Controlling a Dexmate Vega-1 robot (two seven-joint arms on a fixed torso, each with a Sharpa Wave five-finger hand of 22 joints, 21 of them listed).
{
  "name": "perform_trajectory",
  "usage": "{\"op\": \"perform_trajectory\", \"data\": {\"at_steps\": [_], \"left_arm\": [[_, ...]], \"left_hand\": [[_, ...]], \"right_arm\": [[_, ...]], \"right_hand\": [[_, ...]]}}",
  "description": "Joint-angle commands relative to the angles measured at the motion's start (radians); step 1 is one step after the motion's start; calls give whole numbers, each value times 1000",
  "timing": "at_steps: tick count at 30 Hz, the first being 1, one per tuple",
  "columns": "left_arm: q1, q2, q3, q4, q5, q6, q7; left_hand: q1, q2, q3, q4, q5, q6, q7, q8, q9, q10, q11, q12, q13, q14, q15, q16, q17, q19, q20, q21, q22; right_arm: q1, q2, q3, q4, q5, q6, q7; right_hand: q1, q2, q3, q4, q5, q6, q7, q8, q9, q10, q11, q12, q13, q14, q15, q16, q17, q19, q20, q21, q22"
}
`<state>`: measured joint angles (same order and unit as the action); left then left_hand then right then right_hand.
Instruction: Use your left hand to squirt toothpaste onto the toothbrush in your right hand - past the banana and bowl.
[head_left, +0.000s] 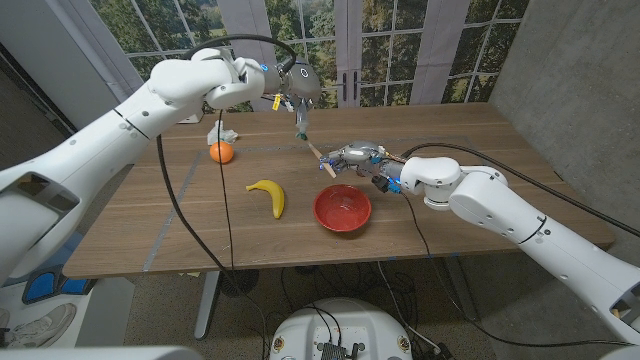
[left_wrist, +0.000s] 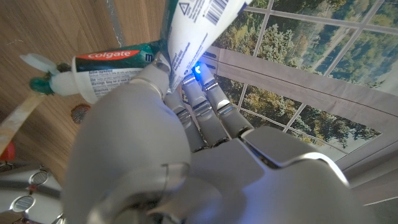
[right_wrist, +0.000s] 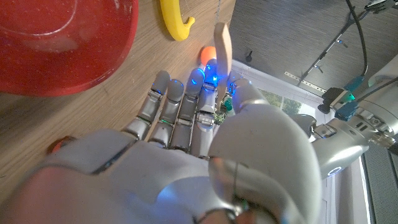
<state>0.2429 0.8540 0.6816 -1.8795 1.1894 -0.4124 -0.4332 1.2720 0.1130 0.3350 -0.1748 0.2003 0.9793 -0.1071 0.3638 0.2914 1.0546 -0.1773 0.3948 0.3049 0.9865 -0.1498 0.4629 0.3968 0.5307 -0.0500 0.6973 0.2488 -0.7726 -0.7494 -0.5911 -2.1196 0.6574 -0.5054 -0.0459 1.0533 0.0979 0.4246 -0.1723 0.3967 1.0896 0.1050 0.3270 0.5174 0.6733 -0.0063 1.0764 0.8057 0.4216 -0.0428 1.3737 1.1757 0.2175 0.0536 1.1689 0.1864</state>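
Left hand squeezing soft Colgate toothpaste tube above wooden-handled toothbrush clamped in right hand, beyond curved banana, glossy red bowl.

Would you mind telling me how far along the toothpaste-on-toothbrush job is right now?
Done: the left hand holds the toothpaste tube, and the right hand holds the toothbrush, both beyond the banana and red bowl. In hand: the tube points nozzle-down just above the brush's end. Left: squeezing; I cannot see any paste on the brush yet.
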Motion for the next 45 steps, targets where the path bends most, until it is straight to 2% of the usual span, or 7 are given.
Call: {"op": "perform_trajectory", "data": {"at_steps": [1, 6, 15, 22, 32, 38, 45], "left_arm": [[-15, -1, 15, 13, 24, -8, 1], [-10, 2, 21, 17, 59, 0, 36], [-10, -6, 29, 31, 87, 26, 63], [20, -11, 21, 36, 120, 97, 142], [102, -49, -32, 35, 37, 262, 240], [138, -66, -58, 20, -29, 344, 250], [157, -48, -66, -3, -54, 382, 253]], "left_hand": [[7, -8, -5, -1, 5, 8, -4, 6, 1, 46, -32, 3, 77, 8, -94, 8, 8, -3, -116, 9, 2], [7, -9, -6, -1, 7, 9, -3, 7, 0, 47, -32, 3, 80, 8, -94, 8, 12, -4, -116, 13, 3], [10, -12, -6, -1, 11, 4, -4, 5, -2, 43, -32, -1, 88, 8, -94, 7, 21, -9, -115, 27, 3], [10, -12, -7, 0, 13, 4, -3, 5, -3, 44, -32, -2, 92, 7, -94, 6, 25, -12, -114, 34, 3], [11, -13, -7, 1, 17, -5, -7, 3, -2, 41, -32, -6, 98, 6, -94, 4, 32, -15, -111, 46, 3], [11, -13, -7, 1, 19, -6, -8, 4, -2, 39, -32, -8, 102, 4, -94, 2, 36, -16, -111, 54, 2], [11, -14, -7, 2, 20, -5, -7, 6, -1, 39, -32, -10, 106, 3, -94, 0, 40, -20, -110, 62, 1]], "right_arm": [[-26, -9, 36, 31, 36, 86, 43], [-29, -26, 48, 48, 61, 121, 104], [-5, -29, 52, 141, 106, 198, 261], [19, -20, 42, 170, 111, 192, 285], [46, -12, 32, 195, 123, 163, 303], [69, -8, 27, 212, 148, 127, 323], [88, 2, 22, 237, 160, 113, 342]], "right_hand": [[16, 20, 0, 3, 4, 7, 1, -3, 5, -9, 1, 5, 5, -3, -83, 5, -1, 1, 2, 6, 0], [15, 18, 3, 2, 6, 8, -2, -5, 6, -8, -2, 5, 2, -3, -86, 2, 0, 3, -2, 7, 0], [14, 19, 3, 3, 8, 9, -3, -8, 8, -12, -4, 6, 3, -4, -89, 1, -1, 5, -4, 10, -1], [14, 19, 1, 3, 8, 8, -5, -11, 9, -11, -5, 8, 3, -5, -90, 3, -1, 7, -4, 12, -1], [14, 19, 2, 2, 9, 11, -6, -14, 10, -9, -4, 8, -1, -3, -89, 1, -6, 8, -5, 13, -1], [12, 18, 4, 3, 12, 13, -4, -17, 9, -10, -6, 10, 1, -5, -86, 1, -1, 8, -4, 14, -2], [12, 18, 3, 2, 12, 13, -5, -18, 13, -11, -4, 10, 0, -2, -86, 1, -6, 9, -3, 15, -2]]}}
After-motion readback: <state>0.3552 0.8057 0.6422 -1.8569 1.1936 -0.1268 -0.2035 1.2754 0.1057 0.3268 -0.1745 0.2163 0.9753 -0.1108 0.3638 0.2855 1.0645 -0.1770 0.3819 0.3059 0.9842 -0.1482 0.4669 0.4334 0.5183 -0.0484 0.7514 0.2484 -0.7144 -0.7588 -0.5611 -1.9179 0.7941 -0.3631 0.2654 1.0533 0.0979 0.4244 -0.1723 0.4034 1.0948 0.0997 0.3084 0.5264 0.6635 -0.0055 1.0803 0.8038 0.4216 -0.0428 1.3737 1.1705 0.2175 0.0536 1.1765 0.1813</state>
